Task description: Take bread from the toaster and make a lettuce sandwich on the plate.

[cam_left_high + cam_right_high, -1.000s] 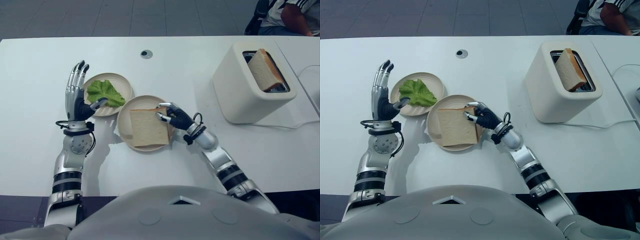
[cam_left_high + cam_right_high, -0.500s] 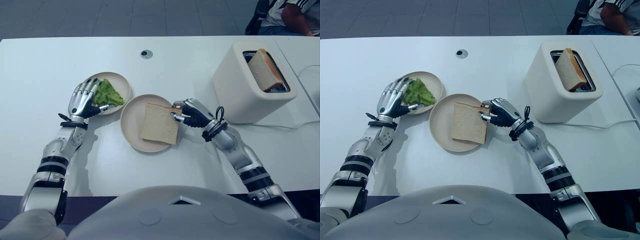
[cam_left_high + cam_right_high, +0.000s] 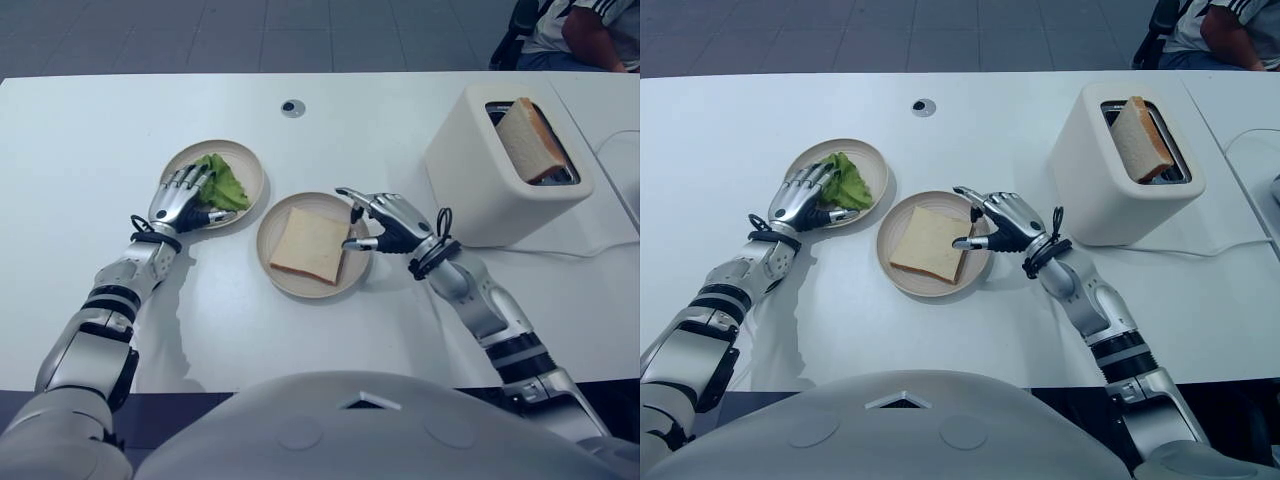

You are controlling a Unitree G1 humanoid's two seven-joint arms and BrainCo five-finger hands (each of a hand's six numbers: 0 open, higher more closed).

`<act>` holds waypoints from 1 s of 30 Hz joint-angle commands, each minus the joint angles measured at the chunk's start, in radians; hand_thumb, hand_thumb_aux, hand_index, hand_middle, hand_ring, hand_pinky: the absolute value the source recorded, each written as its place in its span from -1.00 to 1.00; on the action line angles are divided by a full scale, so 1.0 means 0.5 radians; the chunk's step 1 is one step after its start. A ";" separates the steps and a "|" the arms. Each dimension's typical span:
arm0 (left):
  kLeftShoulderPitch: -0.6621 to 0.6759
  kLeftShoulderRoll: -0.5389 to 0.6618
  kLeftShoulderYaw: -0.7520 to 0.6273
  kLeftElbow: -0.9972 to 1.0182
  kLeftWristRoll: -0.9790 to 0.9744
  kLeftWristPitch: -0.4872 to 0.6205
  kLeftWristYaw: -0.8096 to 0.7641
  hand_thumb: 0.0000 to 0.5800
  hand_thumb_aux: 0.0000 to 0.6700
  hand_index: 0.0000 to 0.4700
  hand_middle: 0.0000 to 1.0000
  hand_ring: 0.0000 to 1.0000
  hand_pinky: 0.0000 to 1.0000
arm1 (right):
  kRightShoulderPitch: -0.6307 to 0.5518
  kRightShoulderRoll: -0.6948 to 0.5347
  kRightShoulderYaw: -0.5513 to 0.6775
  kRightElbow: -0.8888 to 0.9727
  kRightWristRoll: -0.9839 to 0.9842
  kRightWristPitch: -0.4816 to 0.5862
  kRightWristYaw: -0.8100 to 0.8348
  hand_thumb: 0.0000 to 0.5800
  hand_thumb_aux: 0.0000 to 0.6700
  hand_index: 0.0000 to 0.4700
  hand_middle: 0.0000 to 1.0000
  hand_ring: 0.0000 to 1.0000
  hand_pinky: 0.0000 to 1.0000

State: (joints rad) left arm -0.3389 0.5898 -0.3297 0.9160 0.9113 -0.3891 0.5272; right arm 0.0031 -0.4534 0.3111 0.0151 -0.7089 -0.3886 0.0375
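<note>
Bread [image 3: 308,245] slice one is on the plate [image 3: 275,215], our right hand [image 3: 385,222] open beside it. Left hand [image 3: 180,203] is open at the lettuce [image 3: 228,185]; we've got that and the toaster [image 3: 480,200] slice left.

Both eyes sit side by side on the head, above the near edge of the table [image 3: 400,110], and face forward and down from close range. The far edge and a strip of floor [image 3: 300,35] lie along the top of each view.

Nearly the whole scene is shared. It takes in the right hand [image 3: 395,222] and its spread fingers [image 3: 355,194], the plate [image 3: 312,288] just left of those fingers, the toaster [image 3: 480,190] beyond them to the right, and the left hand [image 3: 180,203] at the small plate [image 3: 250,175] farther left.

In the right eye view everything sits slightly leftward, leaving more table right of the toaster.
</note>
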 commanded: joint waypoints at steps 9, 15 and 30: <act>0.189 0.052 0.091 -0.442 -0.359 -0.264 0.131 1.00 1.00 1.00 -1.00 -1.00 -1.00 | 0.017 0.045 -0.267 -0.294 0.144 -0.059 -0.277 -1.00 -1.00 -1.00 -0.68 -0.68 -0.68; 0.432 -0.036 0.204 -0.996 -0.790 -0.619 -0.082 1.00 1.00 1.00 -1.00 -1.00 -1.00 | 0.019 0.061 -0.286 -0.275 0.158 -0.081 -0.301 -1.00 -1.00 -1.00 -0.67 -0.67 -0.67; 0.377 -0.512 -0.371 -0.628 -0.275 -0.626 -0.272 -1.00 -1.00 -1.00 -1.00 -1.00 -1.00 | 0.021 0.001 -0.500 -0.301 0.230 -0.113 -0.360 -1.00 -1.00 -1.00 -0.66 -0.66 -0.66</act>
State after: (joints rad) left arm -0.1617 0.2831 -0.5069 0.5764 0.7273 -0.7363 0.3978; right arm -0.0007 -0.4245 0.1111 -0.1104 -0.6249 -0.4481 -0.1373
